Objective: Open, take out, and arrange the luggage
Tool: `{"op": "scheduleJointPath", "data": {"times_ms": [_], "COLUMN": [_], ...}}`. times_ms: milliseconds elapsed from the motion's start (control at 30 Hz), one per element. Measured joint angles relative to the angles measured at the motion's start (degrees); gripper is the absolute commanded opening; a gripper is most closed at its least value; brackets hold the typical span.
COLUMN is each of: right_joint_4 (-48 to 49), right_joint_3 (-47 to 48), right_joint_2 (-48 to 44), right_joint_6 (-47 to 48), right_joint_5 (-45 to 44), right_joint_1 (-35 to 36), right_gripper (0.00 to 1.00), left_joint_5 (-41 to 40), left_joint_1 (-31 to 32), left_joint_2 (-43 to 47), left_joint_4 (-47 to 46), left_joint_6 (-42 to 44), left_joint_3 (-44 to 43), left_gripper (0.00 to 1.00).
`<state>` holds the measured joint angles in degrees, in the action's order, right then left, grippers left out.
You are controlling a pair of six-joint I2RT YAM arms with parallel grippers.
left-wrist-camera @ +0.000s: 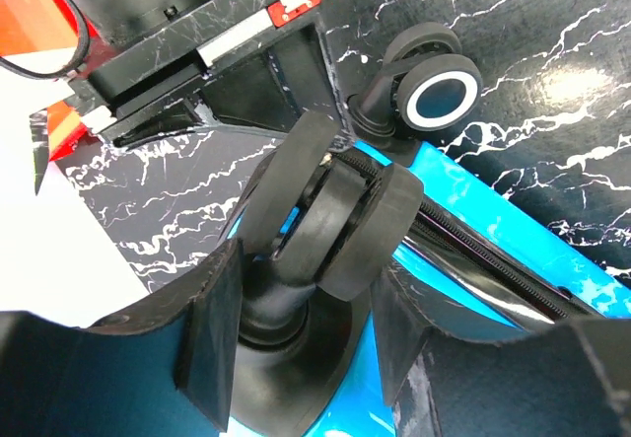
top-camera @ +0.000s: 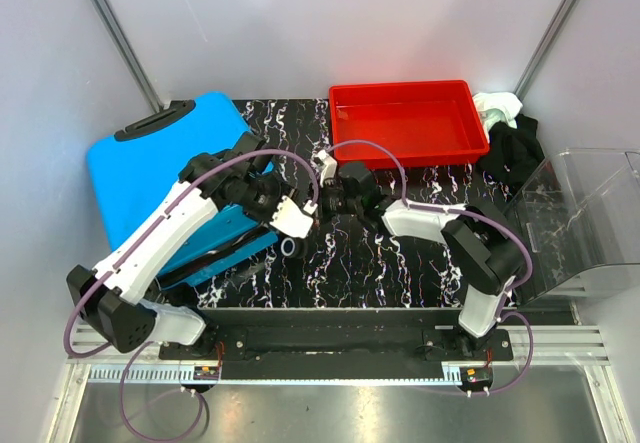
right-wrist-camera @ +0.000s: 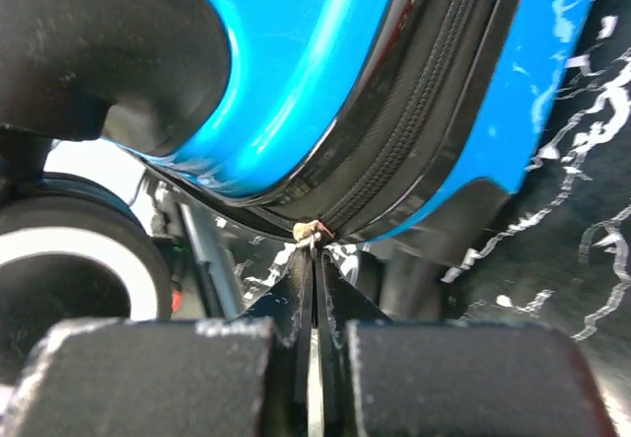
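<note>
The luggage [top-camera: 150,178] lies at the left of the marbled table [top-camera: 400,263], with its wheeled end turned toward the middle. The zipper [right-wrist-camera: 424,111] is closed along the stretch shown in the right wrist view. The hard shell is judged stiff, glossy and slippery, and too broad and probably too heavy to be pinched by its walls, so purchase is best sought on small projecting parts. The left gripper [left-wrist-camera: 311,299] is set half-spread about the stem of a black wheel [left-wrist-camera: 335,220], apparently pressing it on both sides, so the case can be steadied by it. The right gripper [right-wrist-camera: 314,269] is pressed together on the small zipper pull [right-wrist-camera: 310,229]. The pull is thin and easily lost, so a tug along the track rather than away from it is judged safest. It is also judged that the wheel may swivel under load.
</note>
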<state>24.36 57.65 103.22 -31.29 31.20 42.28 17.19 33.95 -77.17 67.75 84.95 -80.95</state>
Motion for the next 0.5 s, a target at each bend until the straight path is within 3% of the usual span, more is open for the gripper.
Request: {"op": "scheduleJointPath", "data": {"times_ms": [133, 500], "right_joint_4": [-5.3, -16.2], "right_joint_3": [2.0, 6.6], "right_joint_2": [-0.4, -0.5], "right_joint_6": [5.4, 19.4], "right_joint_5": [-0.5, -5.6], "right_joint_1": [-1.0, -6.3], "right_gripper": [0.00, 0.00], "left_joint_5": [1.6, 4.2], "left_joint_1": [0.0, 0.5], "left_joint_2": [1.8, 8.0], "left_joint_4": [-0.5, 9.2], "left_joint_6": [-1.7, -10.0], "left_joint_3": [0.3, 0.3], "left_gripper": [0.00, 0.00]}}
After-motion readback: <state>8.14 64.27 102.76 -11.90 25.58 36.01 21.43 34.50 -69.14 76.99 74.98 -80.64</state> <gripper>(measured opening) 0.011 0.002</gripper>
